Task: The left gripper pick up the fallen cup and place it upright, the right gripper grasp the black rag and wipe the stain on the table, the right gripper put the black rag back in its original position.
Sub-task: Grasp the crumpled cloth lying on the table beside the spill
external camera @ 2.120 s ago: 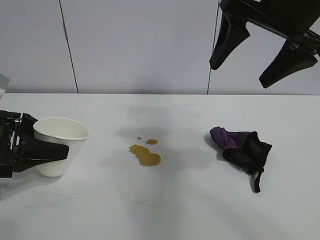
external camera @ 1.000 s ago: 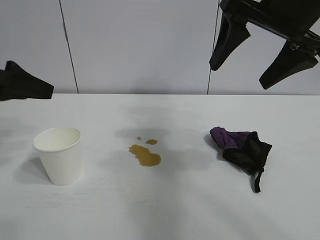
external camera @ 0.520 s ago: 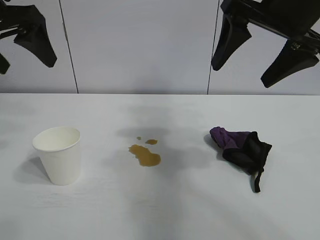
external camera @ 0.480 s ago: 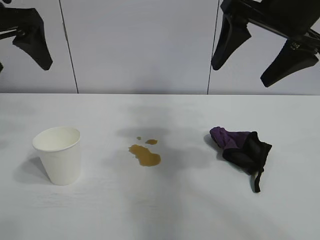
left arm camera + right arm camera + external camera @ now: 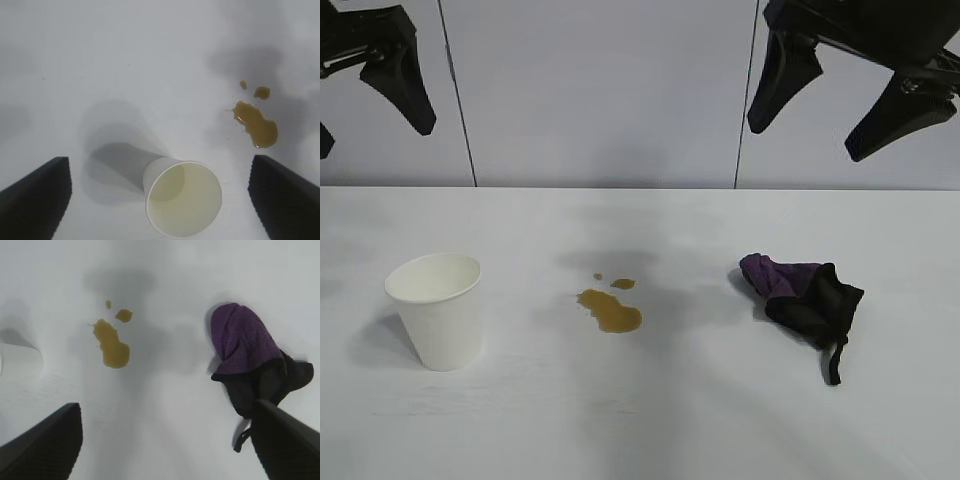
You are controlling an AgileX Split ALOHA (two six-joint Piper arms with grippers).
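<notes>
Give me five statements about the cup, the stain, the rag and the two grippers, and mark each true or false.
1. The white paper cup stands upright on the table. True.
2. The right gripper is clamped on the black rag. False: it hangs open above the rag, which lies untouched on the table.
3. The brown stain lies between the cup and the rag. True.
4. The left gripper holds the cup. False: it is open, high above the table, with nothing in it.
5. The rag covers the stain. False: they lie well apart.
</notes>
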